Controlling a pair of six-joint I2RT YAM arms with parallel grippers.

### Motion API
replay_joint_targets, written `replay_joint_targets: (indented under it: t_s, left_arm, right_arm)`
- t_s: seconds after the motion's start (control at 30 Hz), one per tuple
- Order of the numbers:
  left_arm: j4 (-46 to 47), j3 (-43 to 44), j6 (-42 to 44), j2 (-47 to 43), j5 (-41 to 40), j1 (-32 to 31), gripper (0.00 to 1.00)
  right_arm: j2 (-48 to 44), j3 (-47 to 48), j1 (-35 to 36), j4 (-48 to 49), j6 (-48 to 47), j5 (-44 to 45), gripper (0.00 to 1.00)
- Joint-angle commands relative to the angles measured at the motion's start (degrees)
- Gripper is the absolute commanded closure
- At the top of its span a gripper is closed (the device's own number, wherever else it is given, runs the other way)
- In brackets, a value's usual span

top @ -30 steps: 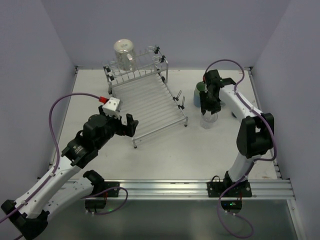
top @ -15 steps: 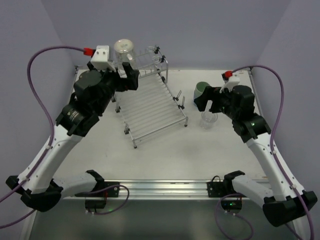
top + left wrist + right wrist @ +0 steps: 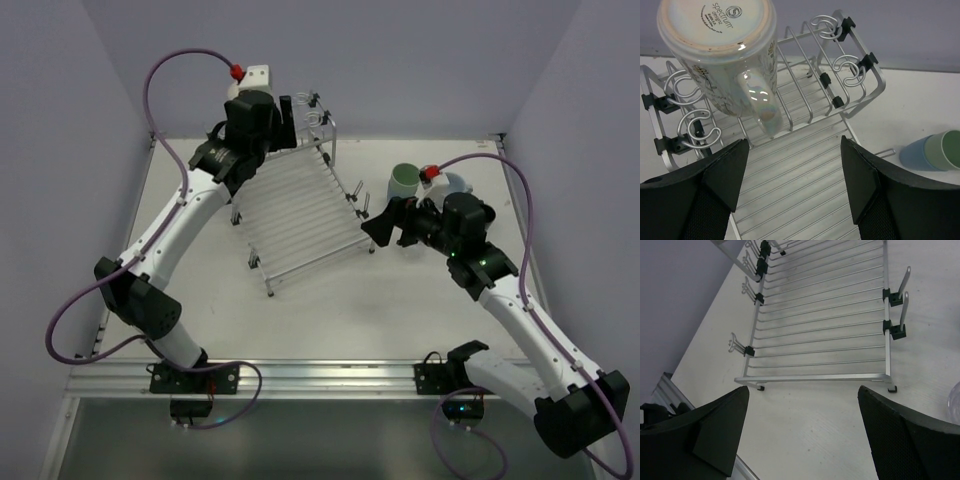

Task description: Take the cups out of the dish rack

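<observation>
Reaching farther back than half a second ago, your left gripper [image 3: 795, 170] hangs spread and empty over the upturned pale grey ceramic mug [image 3: 715, 55]. That mug sits on the back rail of the silver wire dish rack [image 3: 300, 210] near the desk's far left corner. Your right gripper [image 3: 802, 425] has swung left to the rack's edge, also spread and empty. The pale green tumbler [image 3: 404, 180] and light blue tumbler [image 3: 458, 184] stand toward the far right.

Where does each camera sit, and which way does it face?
Top external: fixed above and behind the arm bases, looking down on the table; both arms show, left gripper at the rack's back rail, right gripper by its right side.
Left wrist: on the left arm, looking down at the upturned mug on the rack's back; its open fingers frame the bottom.
Right wrist: on the right arm, looking across the rack's bare bed; its open fingers fill the lower corners.
Shared: all three see the rack.
</observation>
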Motion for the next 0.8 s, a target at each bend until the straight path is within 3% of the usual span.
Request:
replay_joint_targets:
  t_s: [0.0,0.57,0.77]
  left_arm:
    - [2.6,1.6,0.0,-1.2,-3.6,0.5,0.20]
    - [9.2,0.5,4.3,4.5,-6.6,1.7,0.33]
    - [11.9,0.6,4.6,6.5,-5.9,2.3,0.42]
  right_arm:
    - [-0.5,-0.5,0.9,4.3,1.0,-2.8,0.07]
    - [-1.7,0.2,1.7,4.0,1.7,-6.2,0.07]
    - [-1.6,0.4,2.1,3.7,1.6,-6.4,0.07]
